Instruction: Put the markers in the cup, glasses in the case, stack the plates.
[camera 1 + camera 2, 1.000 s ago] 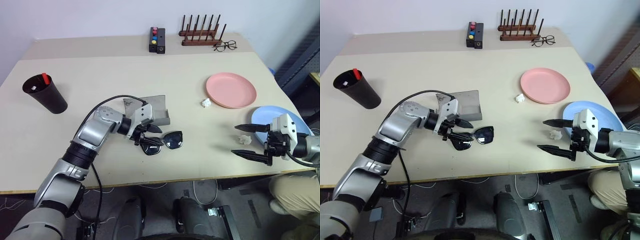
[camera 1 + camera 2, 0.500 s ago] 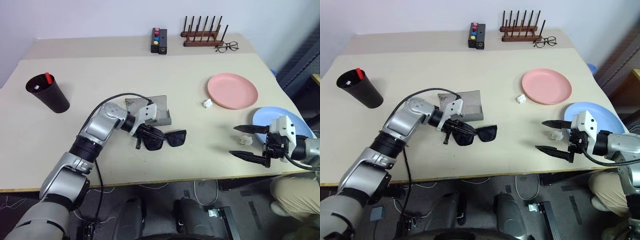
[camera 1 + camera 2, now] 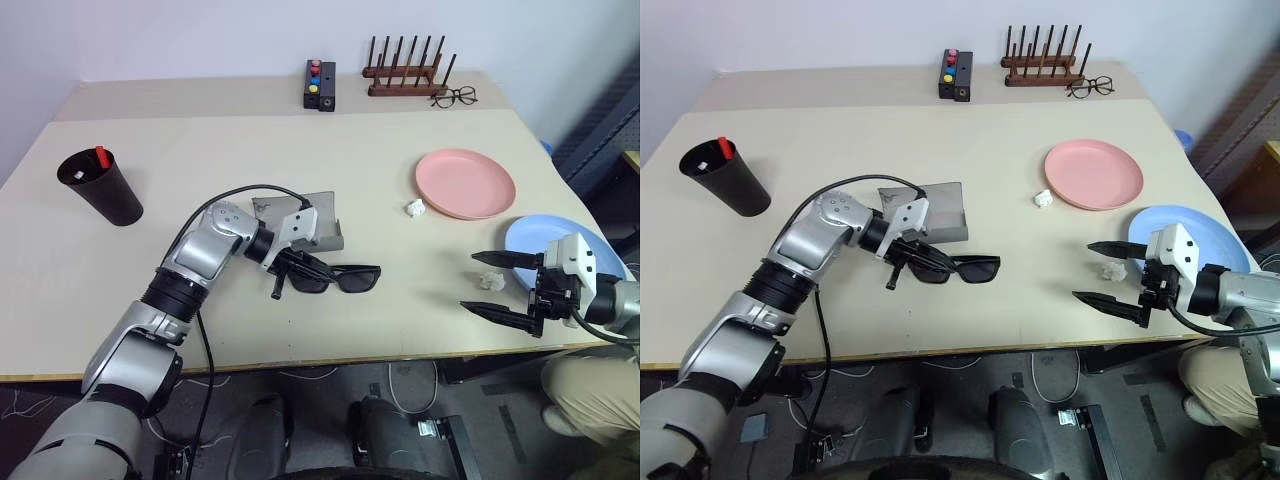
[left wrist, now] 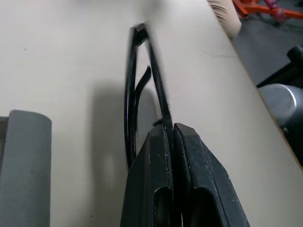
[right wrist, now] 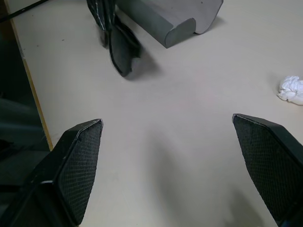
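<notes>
You can read no writing or brand on anything here. Your left gripper (image 3: 300,268) is clamped on the glasses (image 3: 340,277), holding them just in front of the open case (image 3: 312,228), forearm angled right across the table (image 3: 300,150). Your right gripper (image 3: 492,284) hangs with fingers spread wide near the blue plate (image 3: 530,235), beside the pink plate (image 3: 465,182). The cup (image 3: 100,186) stands far left.

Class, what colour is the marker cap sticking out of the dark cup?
Red, showing best in the left eye view.
</notes>
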